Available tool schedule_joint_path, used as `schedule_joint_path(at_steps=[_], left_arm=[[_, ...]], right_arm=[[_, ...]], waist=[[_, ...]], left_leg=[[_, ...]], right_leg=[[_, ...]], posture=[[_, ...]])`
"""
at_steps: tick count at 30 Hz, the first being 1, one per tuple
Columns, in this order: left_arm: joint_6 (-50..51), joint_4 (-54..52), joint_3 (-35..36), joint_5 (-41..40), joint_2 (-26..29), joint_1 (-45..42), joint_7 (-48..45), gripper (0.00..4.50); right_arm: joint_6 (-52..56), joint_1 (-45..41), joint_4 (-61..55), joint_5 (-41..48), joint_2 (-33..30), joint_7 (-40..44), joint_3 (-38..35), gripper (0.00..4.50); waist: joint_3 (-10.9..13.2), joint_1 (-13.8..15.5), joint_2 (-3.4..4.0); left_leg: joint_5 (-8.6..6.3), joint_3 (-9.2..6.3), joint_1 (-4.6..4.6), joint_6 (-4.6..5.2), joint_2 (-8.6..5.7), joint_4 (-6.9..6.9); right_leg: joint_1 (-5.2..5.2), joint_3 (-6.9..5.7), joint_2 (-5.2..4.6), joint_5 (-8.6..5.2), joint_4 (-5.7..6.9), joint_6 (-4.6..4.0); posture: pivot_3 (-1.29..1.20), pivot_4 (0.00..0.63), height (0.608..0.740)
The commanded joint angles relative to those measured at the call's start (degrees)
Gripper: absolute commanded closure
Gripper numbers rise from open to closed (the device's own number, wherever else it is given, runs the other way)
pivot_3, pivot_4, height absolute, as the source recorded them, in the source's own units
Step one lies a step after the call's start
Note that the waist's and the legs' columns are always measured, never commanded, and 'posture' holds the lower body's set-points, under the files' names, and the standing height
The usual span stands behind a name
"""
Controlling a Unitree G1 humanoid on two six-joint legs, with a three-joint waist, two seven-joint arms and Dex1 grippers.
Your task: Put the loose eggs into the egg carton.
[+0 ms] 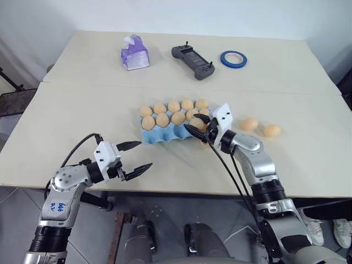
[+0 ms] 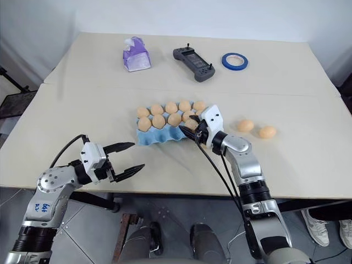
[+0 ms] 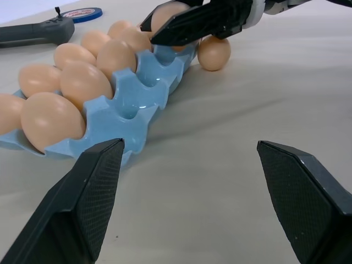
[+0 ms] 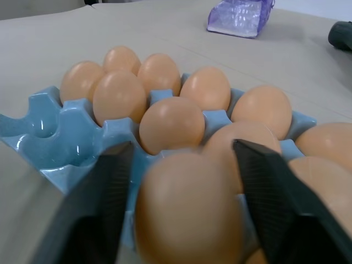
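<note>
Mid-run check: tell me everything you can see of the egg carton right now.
The egg carton is a light blue moulded tray, glossy by its look, without a lid, flat on the table. Its two far rows hold tan eggs; the near row's cups are mostly bare. The right hand is at the carton's right end with an egg between its fingers. The left hand is open, short of the carton's near edge.

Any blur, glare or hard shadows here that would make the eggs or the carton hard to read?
Left eye view: even, soft light; the carton and two eggs on the table read clearly, shadows faint. Right wrist view: the nearest egg and the black fingers are out of focus, the back rows sharper. Left wrist view: small glints in the empty cups, no washout.
</note>
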Motion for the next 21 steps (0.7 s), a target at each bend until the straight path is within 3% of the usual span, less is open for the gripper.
schedule_joint_path(at_steps=[1, 10, 20, 21], left_arm=[[0.3, -2.7, 0.5, -0.6, 0.4, 0.0, 0.3, 0.39], [1.2, -1.2, -4.1, -0.5, -2.1, -5.5, -1.0, 0.39], [1.4, 5.8, -10.3, -0.1, -6.0, -13.4, -6.2, 0.39], [0.9, 6.7, -10.7, 0.2, -6.4, -14.4, -6.5, 0.04]], right_arm=[[0.2, 2.4, -6.7, 2.7, -2.3, 1.3, -3.1, 0.08], [1.3, 24.7, -24.6, 9.6, -11.5, -1.6, -20.7, 0.03], [-8.1, 39.3, -22.8, 7.3, -10.0, -7.3, -28.8, 0.03], [-8.6, 39.7, -22.5, 7.3, -9.6, -8.3, -29.3, 0.00]], waist=[[0.0, 0.0, 0.00], [0.0, 1.8, 0.00], [0.0, 1.0, 0.03], [0.0, 1.0, 0.03]], left_leg=[[0.00, 0.00, 0.00, 0.00, 0.00, 0.00], [-0.05, -0.07, -0.17, 0.06, -0.04, 0.03], [0.02, -0.05, 0.20, 0.08, -0.02, 0.17], [0.02, -0.06, 0.24, 0.08, -0.02, 0.17]], right_leg=[[0.00, 0.00, 0.00, 0.00, 0.00, 0.00], [0.00, -0.07, -0.04, 0.00, -0.14, 0.01], [0.23, 0.06, 0.12, 0.04, -0.01, 0.07], [0.28, 0.05, 0.11, 0.04, 0.00, 0.08]], posture=[[0.00, 0.150, 0.740], [0.00, 0.150, 0.740], [0.00, 0.150, 0.740], [0.00, 0.150, 0.740]])
